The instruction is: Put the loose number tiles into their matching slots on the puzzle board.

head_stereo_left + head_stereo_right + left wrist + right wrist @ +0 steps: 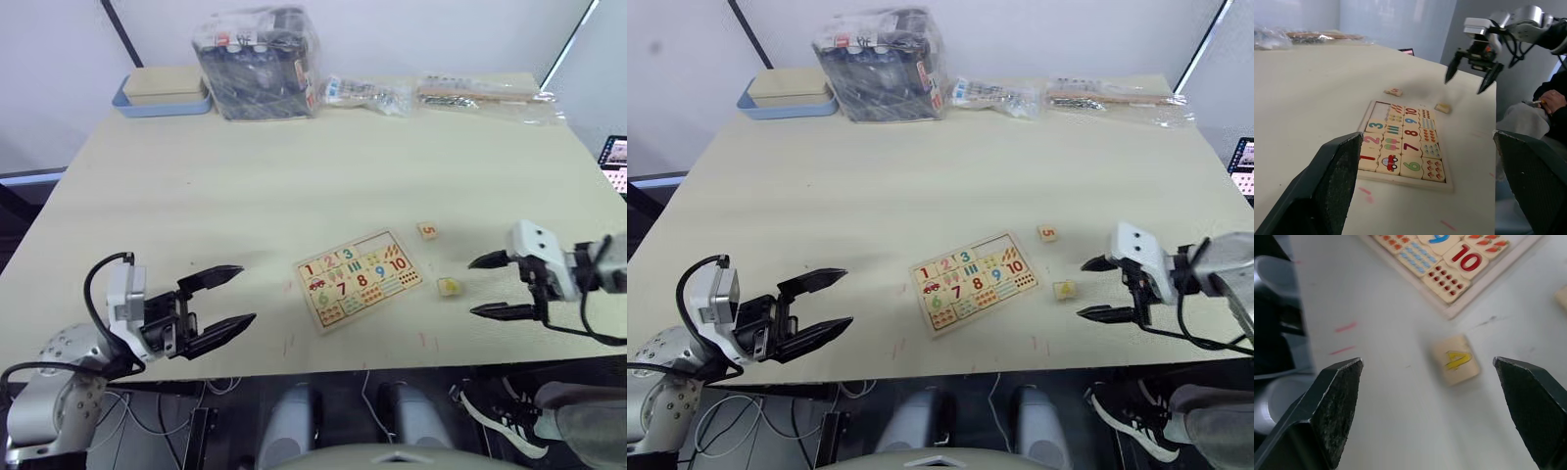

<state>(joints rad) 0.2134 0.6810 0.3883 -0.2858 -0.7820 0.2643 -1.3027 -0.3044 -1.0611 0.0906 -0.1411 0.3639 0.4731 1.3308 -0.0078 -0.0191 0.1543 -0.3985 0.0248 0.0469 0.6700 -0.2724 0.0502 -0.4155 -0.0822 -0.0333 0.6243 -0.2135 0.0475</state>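
Nearest the robot, at the table's front edge, the left gripper (226,301) hangs with its two black fingers spread apart and holding nothing, pointed toward the flat pale-wood puzzle board (358,278), well apart from it. On the other side the right gripper (488,286) hovers over the cream tabletop (245,186) with its fingers wide open too, empty, just beside a small square pale-wood tile with a yellow 4 (1455,360), which lies loose on the table between that gripper and the board's right edge. On the board, tiles 1, 2 and 3 sit in the top row, and the slots (380,243) to their right lie open. Slightly farther back, the loose tile with an orange 5 (428,231) rests just off the board's far right corner. Along the far edge stand a blue tray with a beige box (163,91), a clear bag of dark items (259,62) and two flat plastic packets (477,91)
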